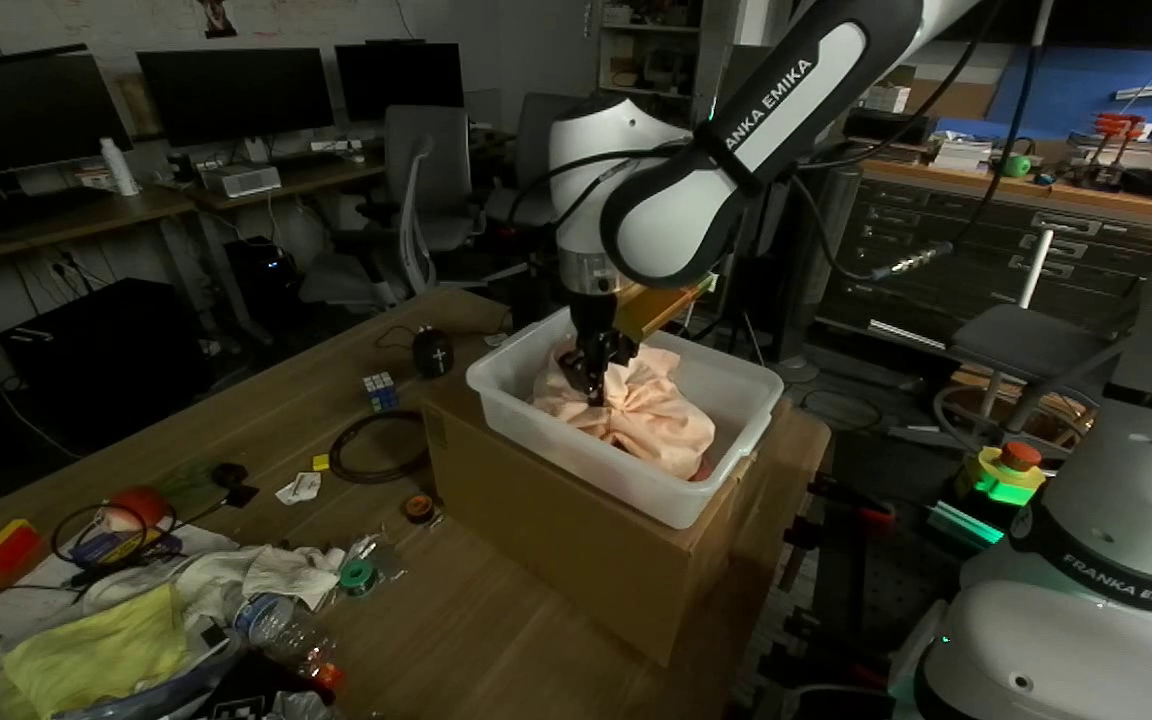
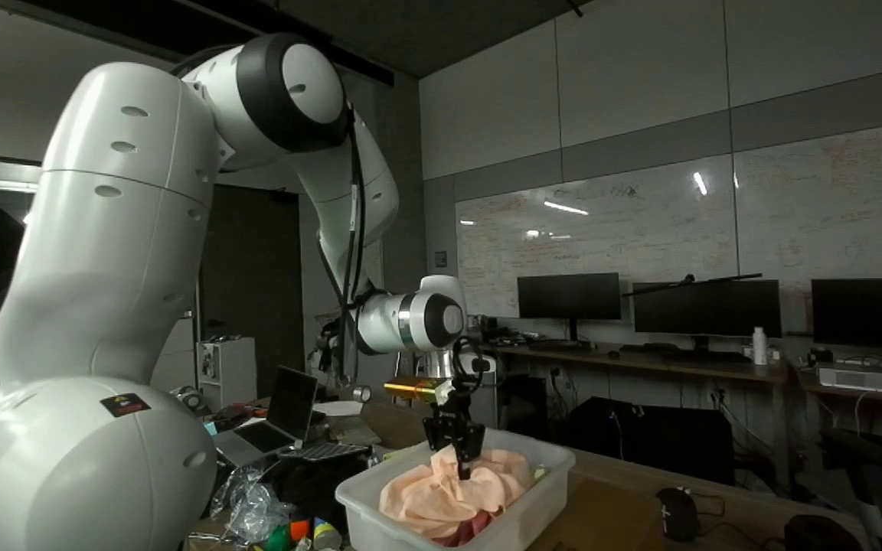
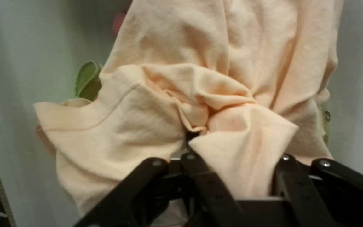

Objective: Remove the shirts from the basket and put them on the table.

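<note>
A peach shirt [image 1: 661, 415] lies crumpled in the white basket [image 1: 596, 458], with folds radiating from beside my fingers. It also shows in an exterior view [image 2: 426, 501] and fills the wrist view [image 3: 181, 41]. Pink-red cloth [image 2: 475, 528] and green cloth [image 3: 88, 78] peek out around it. My gripper [image 1: 591, 388] points down into the peach shirt, also in an exterior view [image 2: 462, 465]. In the wrist view, my gripper [image 3: 235, 151] has a flap of the shirt between its fingers. The fingertips are mostly hidden, so whether they clamp it is unclear.
The basket stands on a cardboard box [image 1: 556, 540] on the wooden table [image 1: 506, 630]. A speaker [image 1: 432, 352], a puzzle cube [image 1: 380, 391] and a coiled cable [image 1: 376, 445] lie beside the box. A yellow cloth [image 1: 101, 655] and a plastic bottle [image 1: 281, 625] lie among clutter.
</note>
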